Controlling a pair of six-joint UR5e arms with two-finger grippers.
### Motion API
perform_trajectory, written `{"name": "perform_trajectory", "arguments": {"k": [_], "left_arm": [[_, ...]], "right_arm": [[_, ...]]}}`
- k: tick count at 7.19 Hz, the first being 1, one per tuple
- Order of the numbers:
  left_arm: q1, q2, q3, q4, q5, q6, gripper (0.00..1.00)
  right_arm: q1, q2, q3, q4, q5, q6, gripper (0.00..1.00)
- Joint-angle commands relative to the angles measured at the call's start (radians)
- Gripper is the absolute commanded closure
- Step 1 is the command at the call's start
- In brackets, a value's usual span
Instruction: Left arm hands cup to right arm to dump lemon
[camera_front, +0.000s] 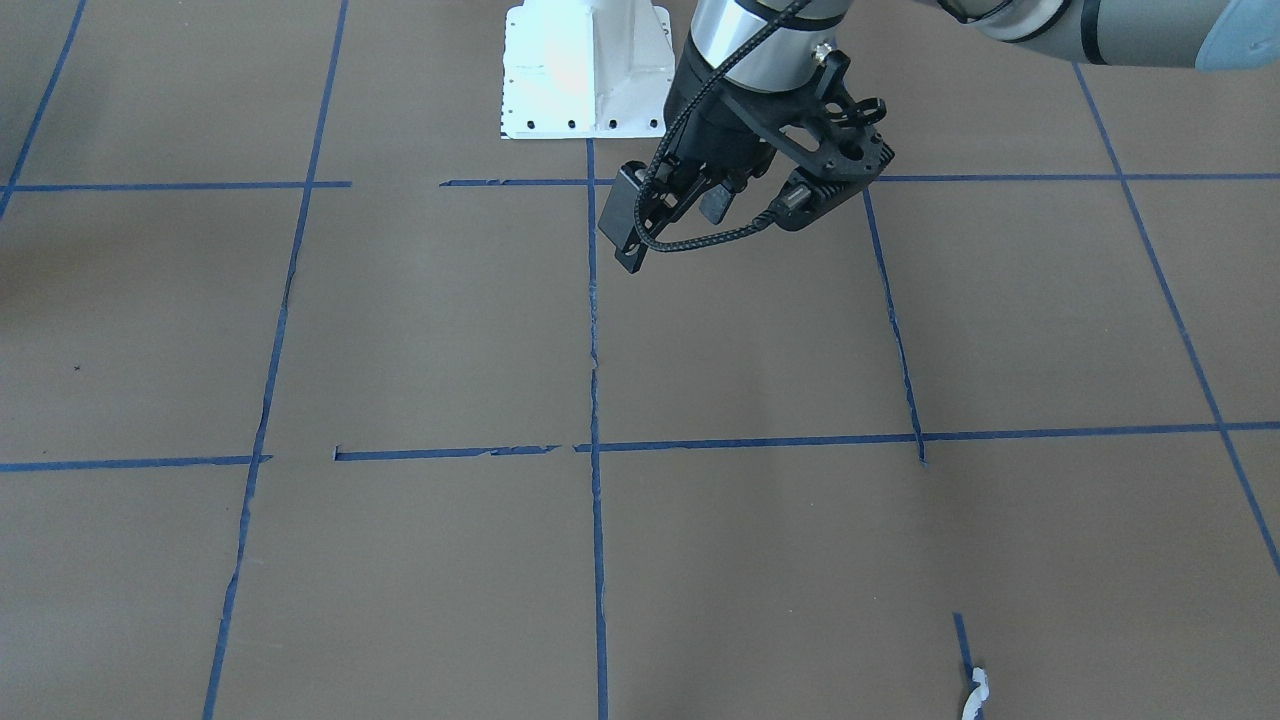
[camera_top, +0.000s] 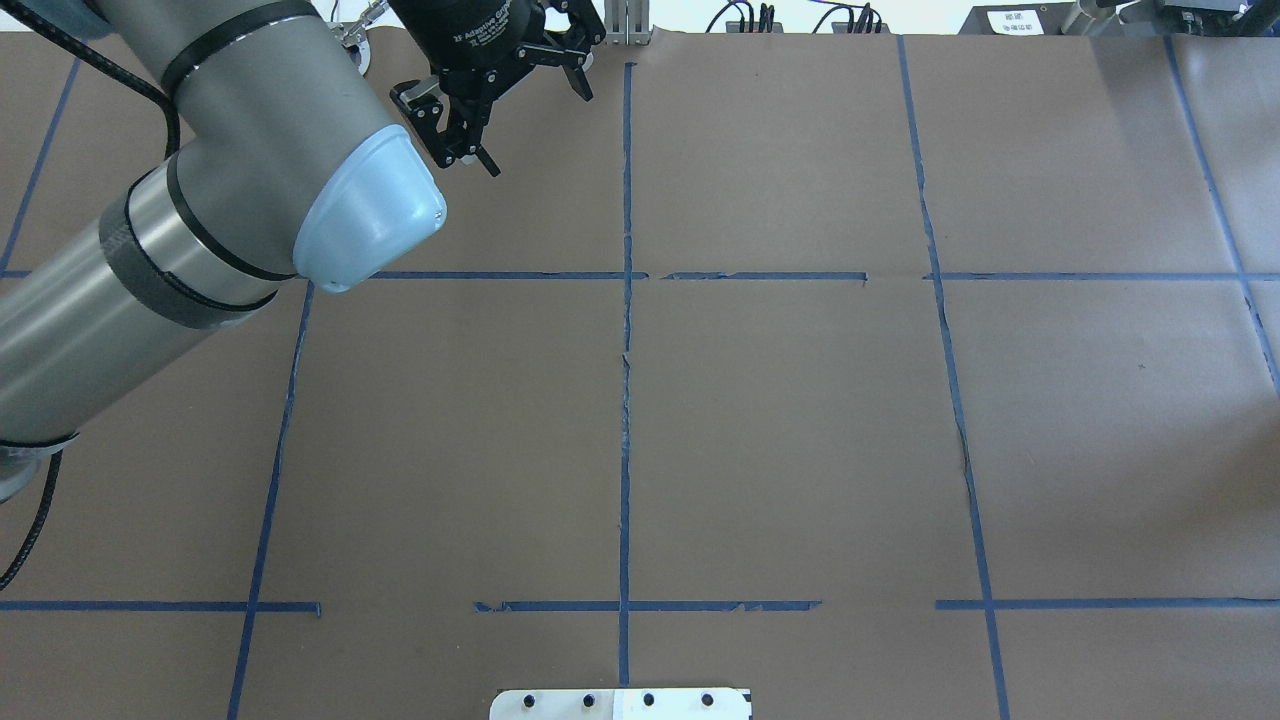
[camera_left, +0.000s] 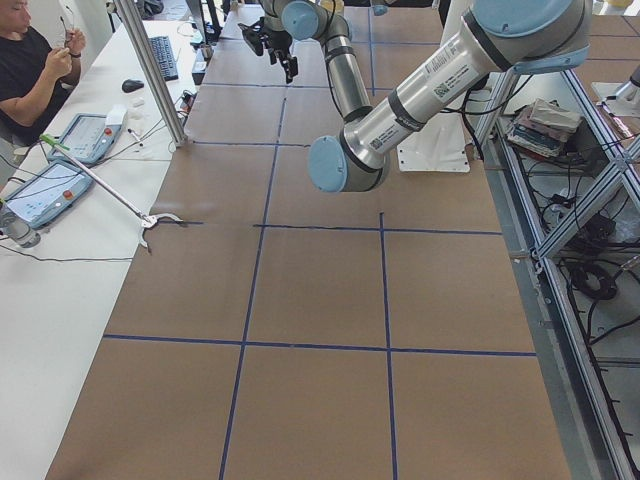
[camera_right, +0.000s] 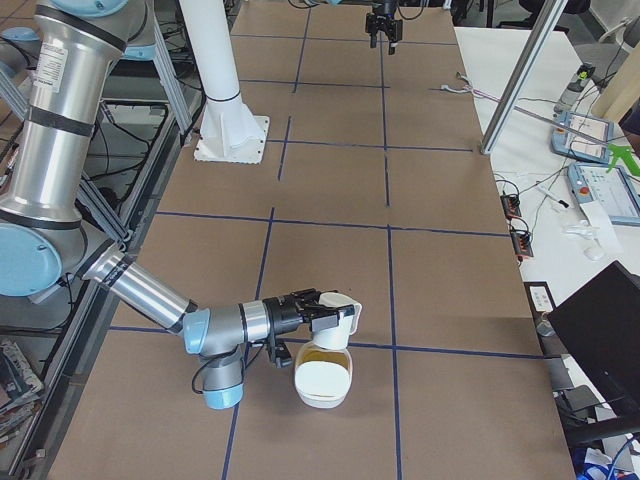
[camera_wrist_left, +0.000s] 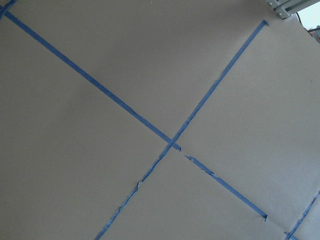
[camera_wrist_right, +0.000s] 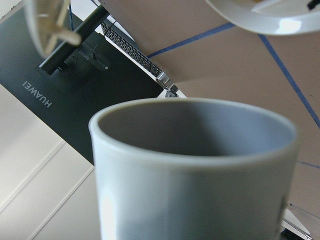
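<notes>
your left gripper (camera_top: 508, 100) hangs over the surface (camera_top: 800, 420) on the left, far from the robot. its fingers are spread wide with nothing between them. at the right end, your right gripper (camera_right: 328, 312) is at the cup (camera_right: 346, 320); you cannot tell how it grips. the cup is tipped over just above a white bowl (camera_right: 322, 388). a yellowish bit (camera_right: 320, 356) shows in the bowl.

Left gripper (camera_top: 540, 135) aloft, jaws wide apart; right gripper (camera_right: 328, 312) well above the table, forearm level, grip unclear.
</notes>
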Motion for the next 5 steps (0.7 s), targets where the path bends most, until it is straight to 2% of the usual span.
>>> {"name": "perform_trajectory", "arguments": {"k": [1,3,5], "left_arm": [[0.0,0.001,-0.001,0.0,0.003,0.0,0.0],[0.0,0.004,-0.001,0.0,0.004,0.0,0.0],[0.0,0.001,0.0,0.0,0.004,0.0,0.0]], "right_arm": [[-0.002,0.038,0.04,-0.096,0.007,-0.182,0.93],[-0.022,0.105,0.081,-0.25,0.031,-0.351,0.93],[-0.053,0.177,0.177,-0.488,0.053,-0.505,0.93]]}}
